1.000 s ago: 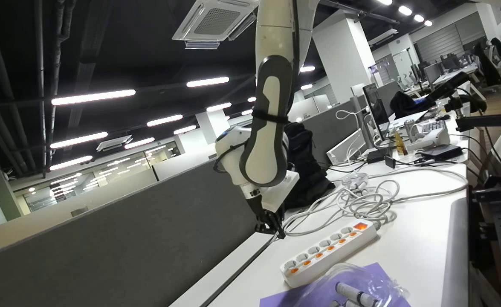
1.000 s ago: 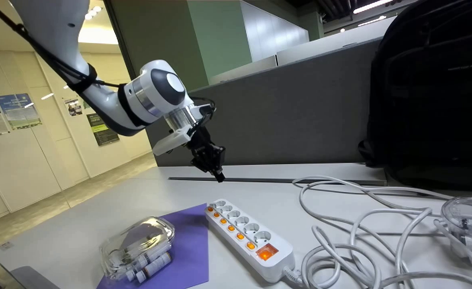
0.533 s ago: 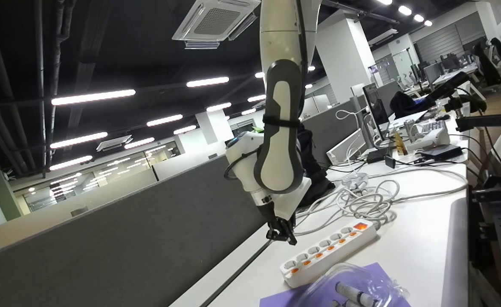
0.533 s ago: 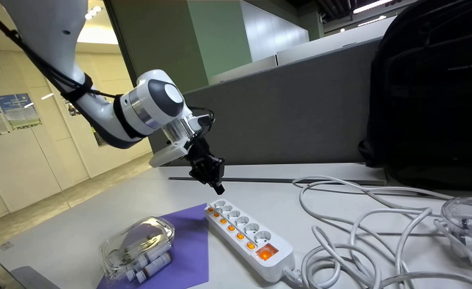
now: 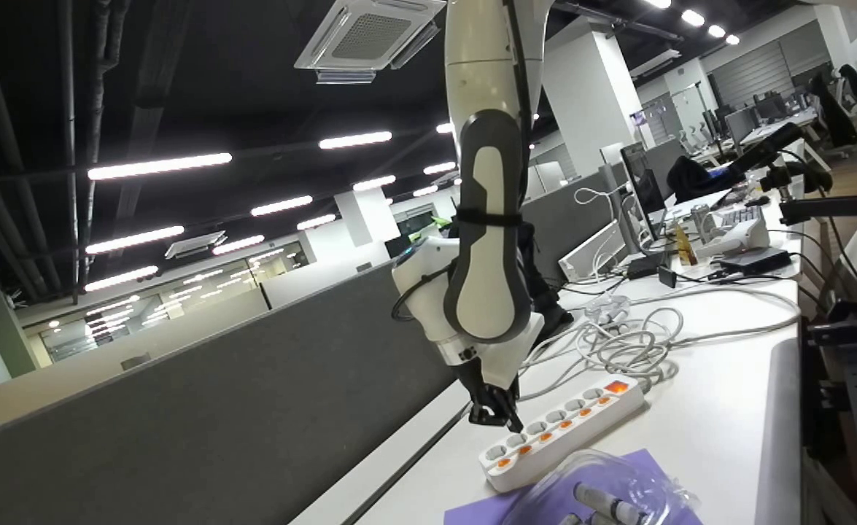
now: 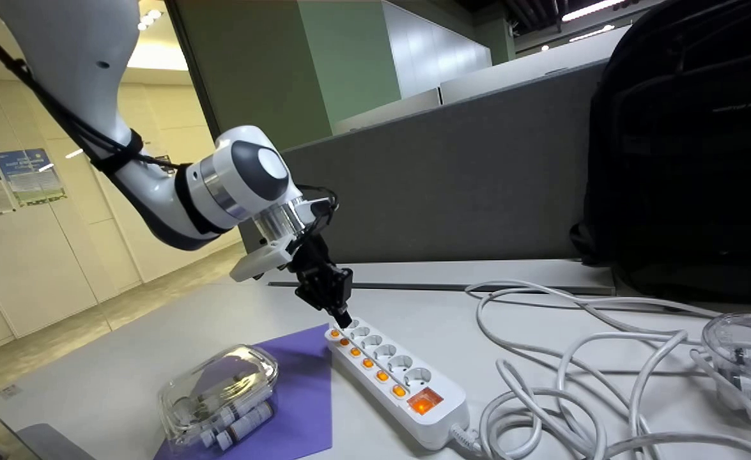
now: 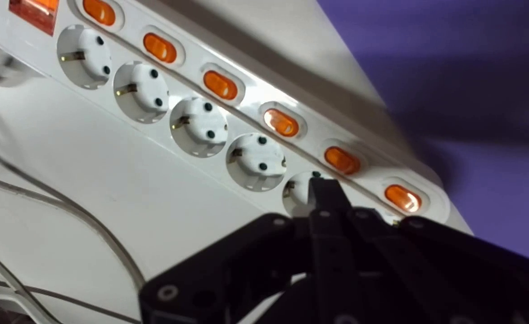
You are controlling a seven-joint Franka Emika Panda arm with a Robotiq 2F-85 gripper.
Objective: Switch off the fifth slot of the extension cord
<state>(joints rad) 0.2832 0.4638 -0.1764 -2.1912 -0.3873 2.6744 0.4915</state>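
Observation:
The extension cord, a white power strip with a row of sockets and orange switches, lies on the table in both exterior views (image 5: 568, 439) (image 6: 378, 364) and the wrist view (image 7: 246, 103). A larger red-orange switch (image 6: 425, 401) sits at its cable end. My gripper (image 7: 329, 193) is shut and empty, pointing down over the strip's far end. In the wrist view its fingertips cover part of the fifth socket (image 7: 296, 191) from the large switch, beside the fifth orange switch (image 7: 342, 160). In both exterior views the gripper (image 5: 517, 426) (image 6: 344, 319) is close above the strip; contact cannot be told.
A purple sheet (image 6: 308, 390) lies beside the strip, with a clear plastic box (image 6: 222, 390) of small vials on it. Tangled white cables (image 6: 573, 409) lie past the cable end. A black backpack (image 6: 682, 160) and grey partition (image 6: 452, 191) stand at the back.
My gripper has come down and across toward the strip, from above the table behind it to just over its far-end sockets. The strip and other objects have not moved.

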